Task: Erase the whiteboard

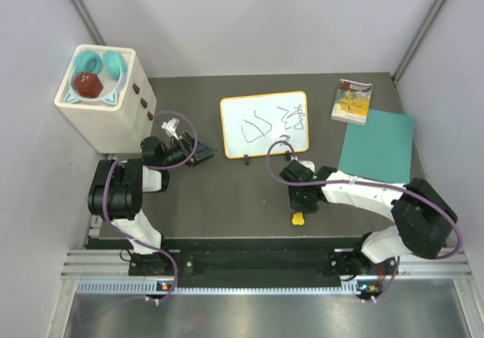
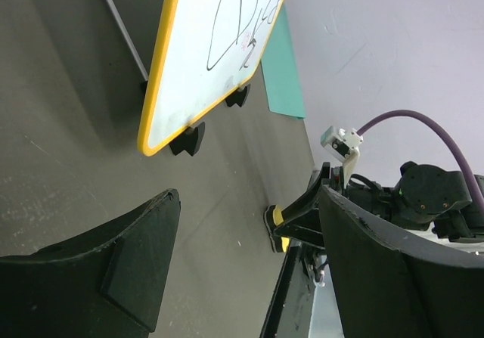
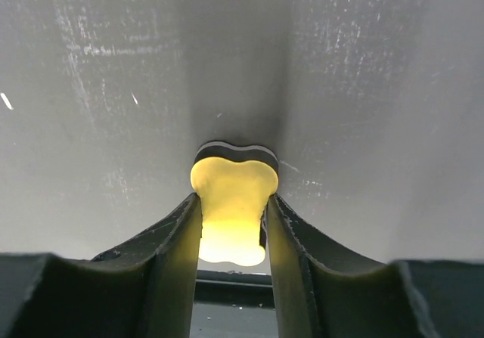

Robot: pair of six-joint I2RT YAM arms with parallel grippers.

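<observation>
The whiteboard (image 1: 265, 125) has an orange-yellow rim and stands on small black feet at the middle back of the dark table, with black scribbles on it. It also shows in the left wrist view (image 2: 204, 58). A yellow bone-shaped eraser (image 1: 299, 218) with a black underside lies on the table near the front edge. My right gripper (image 1: 299, 208) is down on it. In the right wrist view the fingers (image 3: 178, 240) press both sides of the eraser (image 3: 233, 179). My left gripper (image 1: 203, 155) is open and empty just left of the board, with its jaws wide apart (image 2: 248, 198).
A white box (image 1: 106, 115) holding teal headphones and a red object stands at the back left. A small picture book (image 1: 352, 100) and a teal sheet (image 1: 376, 145) lie at the back right. Grey walls close in on three sides.
</observation>
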